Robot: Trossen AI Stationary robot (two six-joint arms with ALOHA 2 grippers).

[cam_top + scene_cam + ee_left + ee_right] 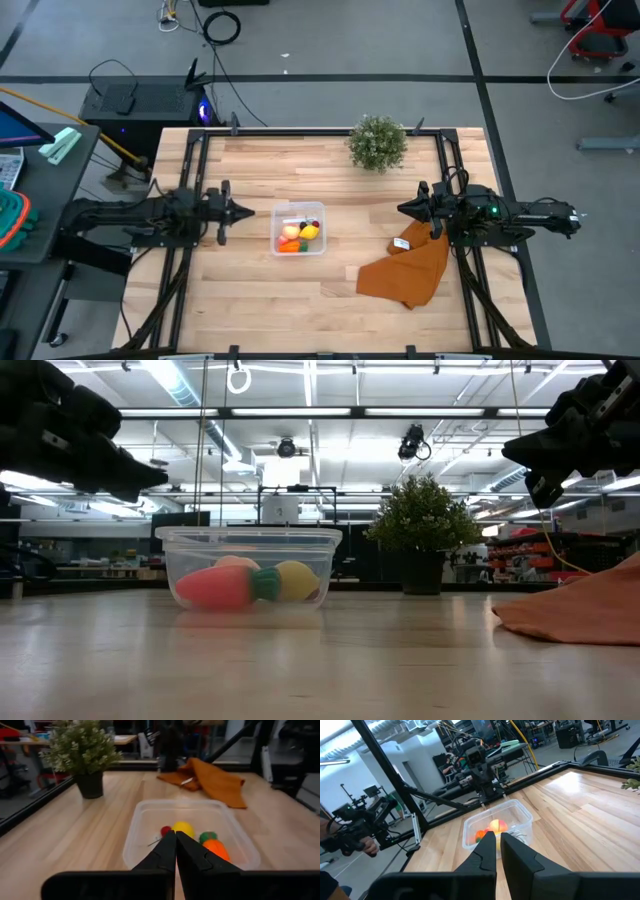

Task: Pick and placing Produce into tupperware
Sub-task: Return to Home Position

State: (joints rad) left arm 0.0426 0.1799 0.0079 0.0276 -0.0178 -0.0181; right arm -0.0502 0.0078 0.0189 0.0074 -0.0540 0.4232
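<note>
The clear tupperware (300, 210) (250, 542) (150, 807) (521, 813) stands on the wooden table between both arms. Inside it lie the orange carrot (215, 588) (218, 848), the yellow lemon (309, 233) (183, 827), the pale apple (290, 232) (496, 825) and the tiny red berry (165, 830). My left gripper (245, 211) (176, 834) hovers shut just left of the container, above the table. My right gripper (403, 209) (496, 836) hovers shut well to the container's right, its fingertips pointing toward it.
A brown-orange cloth (410, 270) (585, 610) lies crumpled on the table under and in front of my right arm. A bushy potted plant (377, 143) (422, 525) stands at the far edge. Bare wood runs along the near side. A person's hand (367, 846) shows beyond the table.
</note>
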